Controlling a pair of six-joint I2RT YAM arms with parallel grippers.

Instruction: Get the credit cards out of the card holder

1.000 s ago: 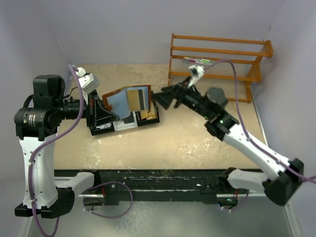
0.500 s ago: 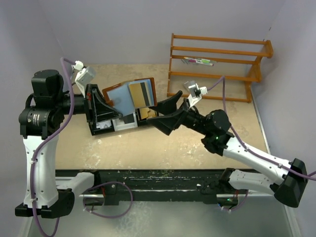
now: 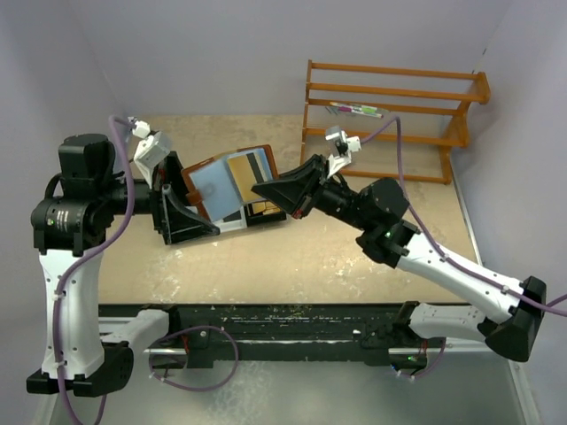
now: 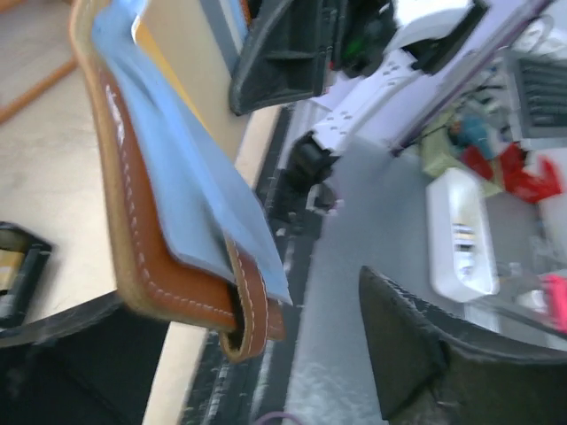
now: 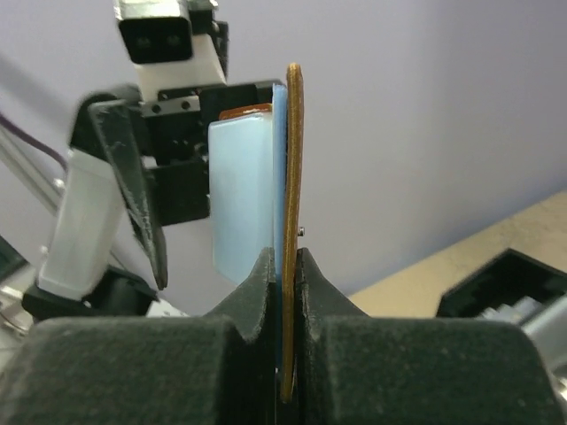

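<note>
The brown leather card holder [image 3: 213, 184] hangs open above the table, its light blue lining facing up. A tan credit card [image 3: 239, 172] with a dark stripe sits in its right half. My right gripper [image 3: 268, 188] is shut on the holder's right edge; in the right wrist view the fingers [image 5: 261, 274] pinch the brown leather edge [image 5: 291, 159] and its blue lining. My left gripper [image 3: 188, 200] stands open at the holder's left end. In the left wrist view the holder [image 4: 133, 239] leans by one finger, with a wide gap to the other finger [image 4: 416, 345].
A black-and-white tray [image 3: 232, 221] lies on the table just under the holder, orange-yellow pieces in it. An orange wooden rack [image 3: 390, 97] stands at the back right with pens [image 3: 356, 110] on a shelf. Purple walls enclose the table.
My right gripper swung left to the holder and shut on its right edge. My left gripper, shut on the holder before, has opened. The holder sits at about the same height.
</note>
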